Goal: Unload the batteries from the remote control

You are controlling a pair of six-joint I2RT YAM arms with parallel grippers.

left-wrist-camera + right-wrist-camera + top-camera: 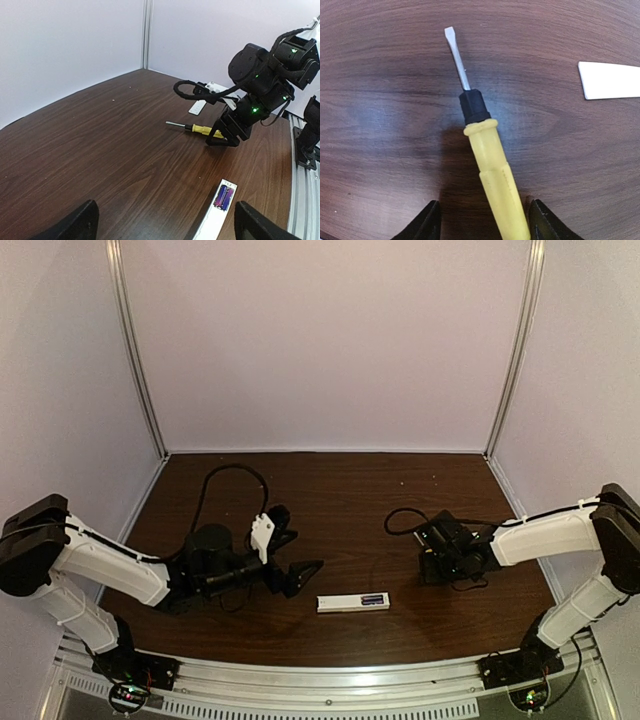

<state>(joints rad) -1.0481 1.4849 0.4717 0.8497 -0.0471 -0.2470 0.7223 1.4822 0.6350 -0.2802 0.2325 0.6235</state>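
**A:** Where is the remote control?

**B:** It lies flat on the bench near the front edge, between the two arms. Its compartment faces up, uncovered, with both batteries side by side inside.

**A:** The left claw?

**B:** Spread wide, holding nothing, low over the bench just beside the remote.

**A:** And the right claw?

**B:** Its fingers are apart, straddling the yellow handle of the screwdriver, which lies on the bench. There is a gap on one side. A white cover strip lies near it.
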